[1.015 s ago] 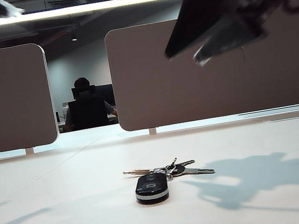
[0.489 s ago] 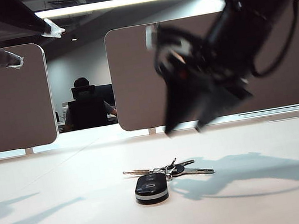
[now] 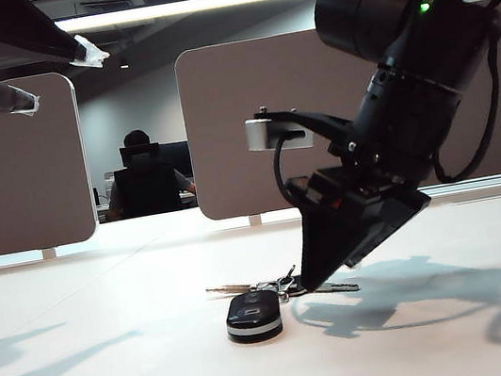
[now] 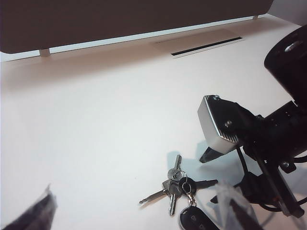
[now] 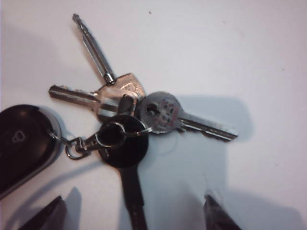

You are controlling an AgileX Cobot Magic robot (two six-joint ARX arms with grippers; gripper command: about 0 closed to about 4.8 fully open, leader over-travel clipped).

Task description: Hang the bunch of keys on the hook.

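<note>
White tabletop (image 3: 116, 362) in an office with brown partition panels (image 3: 14, 168) behind. The bunch of silver keys with a black oval fob (image 3: 273, 297) lay flat mid-table, not picked up. The right gripper (image 5: 132, 211) hovered right over it, jaws spread, empty. The left gripper (image 3: 56, 76) hung high up, also open. No hook visible, so basically everything was left.

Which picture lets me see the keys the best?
The right wrist view: the bunch of keys fills it, every key sharp. The exterior view shows them low and flat behind the black fob, under the right gripper. The left wrist view shows them small, at the picture's edge.
</note>
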